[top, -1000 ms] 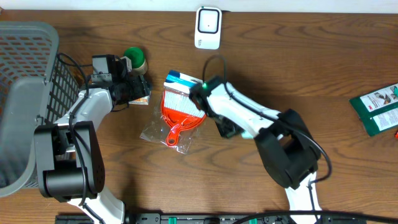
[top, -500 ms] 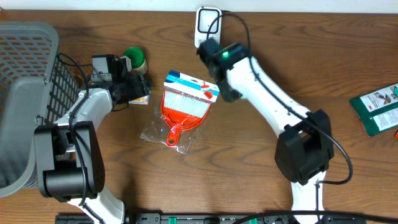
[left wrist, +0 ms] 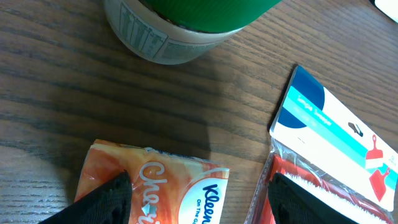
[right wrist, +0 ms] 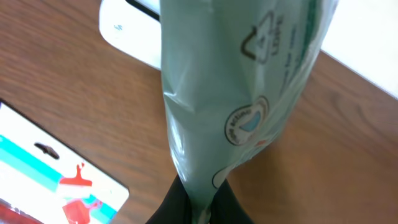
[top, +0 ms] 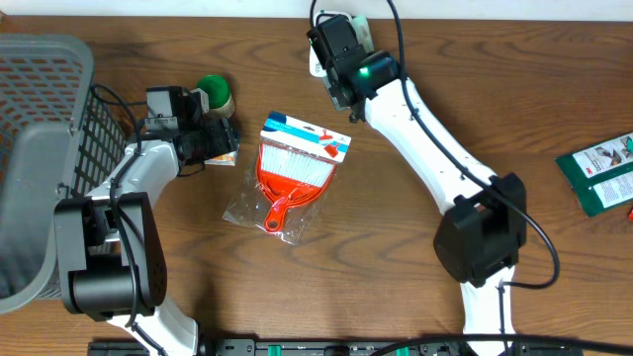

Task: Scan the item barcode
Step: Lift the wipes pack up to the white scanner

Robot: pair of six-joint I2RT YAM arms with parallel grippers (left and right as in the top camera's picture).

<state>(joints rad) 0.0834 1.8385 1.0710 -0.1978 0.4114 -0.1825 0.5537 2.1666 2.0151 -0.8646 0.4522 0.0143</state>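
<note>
The pale green pouch (right wrist: 242, 93) is pinched at one end between the closed fingers of the right gripper (right wrist: 196, 202). In the right wrist view it fills the middle of the frame, creased, with a recycling triangle and a round mark facing us. We see the white scanner (right wrist: 127, 31) just behind it. From overhead the pouch is mostly hidden under the right gripper (top: 334, 49), which sits over the scanner (top: 318, 67) at the far edge of the table (top: 445, 59).

That is the main change. A second ago this gripper was low over the upper right corner of the brush package (top: 297, 163). Half a second ago it was between the package and the scanner. The package now lies fully uncovered, in the same place and at the same tilt as before.

Nothing has moved on the left. The left gripper (left wrist: 199, 183) has kept its pose, its fingers (left wrist: 106, 199) spread wide either side of the orange tissue pack (left wrist: 168, 193). One finger is at the pack's edge and the other is apart from it. The green-lidded jar (top: 215, 94) stands just beyond, the grey basket (top: 40, 148) is at the left edge, and a dark green packet (top: 598, 173) lies far right.
</note>
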